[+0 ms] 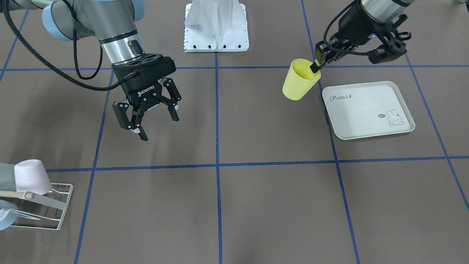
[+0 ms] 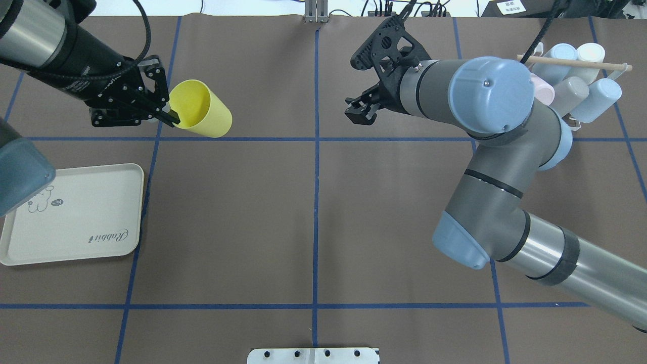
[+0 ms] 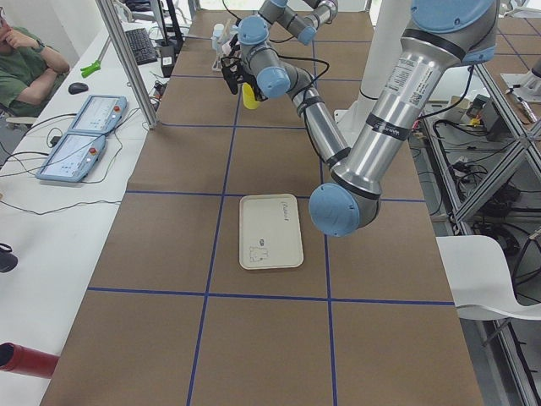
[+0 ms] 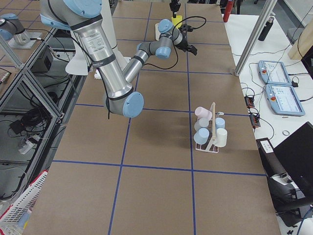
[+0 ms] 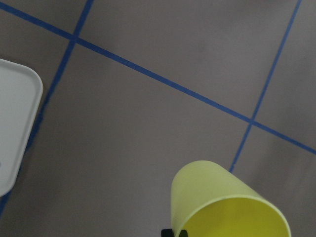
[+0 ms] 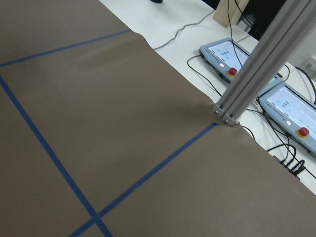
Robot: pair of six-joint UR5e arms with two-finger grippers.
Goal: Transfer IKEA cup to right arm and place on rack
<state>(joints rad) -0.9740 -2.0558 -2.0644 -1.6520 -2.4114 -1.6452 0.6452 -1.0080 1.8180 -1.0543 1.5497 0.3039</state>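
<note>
1. Yellow plastic, the IKEA cup (image 1: 299, 80) sits in the upper right of the front-facing view. It is tilted, with its open mouth turned up towards the left gripper (image 1: 316, 67).
2. That slim black gripper is closed on the cup's rim, one finger inside the mouth and one outside.
3. The cup is just beside the upper-left corner of the cream rabbit-print tray (image 1: 368, 109), which lies flat on the brown desk (image 1: 256, 205).
4. The right gripper (image 1: 159, 127), marked ROBOTIQ, hangs in the upper left of the same view with its fingers spread wide open, well apart from the cup.
5. The white wire rack (image 1: 55, 204) stands at the lower left edge and carries an upturned pink cup (image 1: 32, 178).
</note>
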